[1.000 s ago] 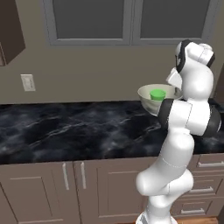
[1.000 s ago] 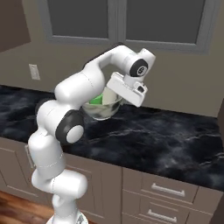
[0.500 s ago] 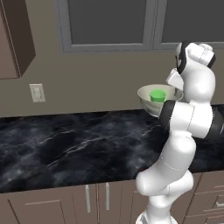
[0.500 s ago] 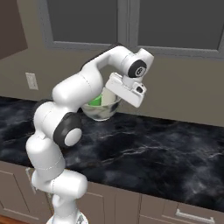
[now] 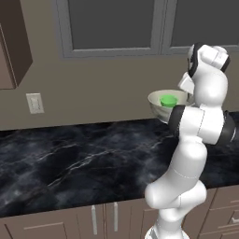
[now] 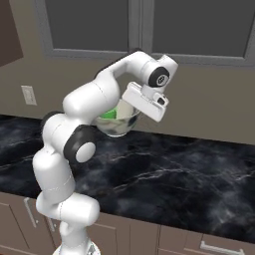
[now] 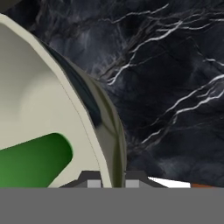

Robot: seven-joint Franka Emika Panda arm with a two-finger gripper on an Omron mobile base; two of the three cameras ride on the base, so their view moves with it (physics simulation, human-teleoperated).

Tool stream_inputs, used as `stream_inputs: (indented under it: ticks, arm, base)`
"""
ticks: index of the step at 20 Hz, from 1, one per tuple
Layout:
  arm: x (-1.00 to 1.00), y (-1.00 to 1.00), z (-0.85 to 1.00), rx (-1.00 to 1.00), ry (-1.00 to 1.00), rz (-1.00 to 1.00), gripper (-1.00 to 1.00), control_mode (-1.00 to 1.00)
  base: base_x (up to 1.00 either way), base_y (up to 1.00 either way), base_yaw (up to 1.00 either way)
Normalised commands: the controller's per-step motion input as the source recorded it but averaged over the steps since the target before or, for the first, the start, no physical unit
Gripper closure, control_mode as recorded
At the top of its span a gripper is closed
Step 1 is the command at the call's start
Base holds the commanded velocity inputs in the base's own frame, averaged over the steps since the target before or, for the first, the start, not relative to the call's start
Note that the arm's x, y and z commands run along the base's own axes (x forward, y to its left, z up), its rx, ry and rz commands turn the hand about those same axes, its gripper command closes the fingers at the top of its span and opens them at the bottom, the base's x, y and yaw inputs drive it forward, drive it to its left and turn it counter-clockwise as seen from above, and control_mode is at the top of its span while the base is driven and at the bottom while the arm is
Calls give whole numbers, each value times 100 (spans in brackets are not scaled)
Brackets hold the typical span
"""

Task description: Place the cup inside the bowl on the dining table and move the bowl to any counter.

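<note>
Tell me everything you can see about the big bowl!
The bowl is round, pale cream and smooth, with deep curved sides. It hangs in the air above the black marble counter, touching no surface. The gripper pinches its rim, one finger inside and one outside. The green cup sits inside it.

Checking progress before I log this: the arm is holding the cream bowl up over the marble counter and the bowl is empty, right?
Not empty. The bowl has the green cup inside it, as the left base view shows. The gripper does hold its rim above the counter.
</note>
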Motion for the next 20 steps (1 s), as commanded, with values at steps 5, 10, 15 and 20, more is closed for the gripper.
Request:
stream_inputs:
  ticks: [5,10,15,20]
  arm:
    - [0,0,0,0,0,0,100,100]
    - [0,0,0,0,0,0,100,100]
    - [0,0,0,0,0,0,100,-100]
    - [0,0,0,0,0,0,100,-100]
  base:
    - [0,0,0]
    - [0,0,0]
    - [0,0,0]
    - [0,0,0]
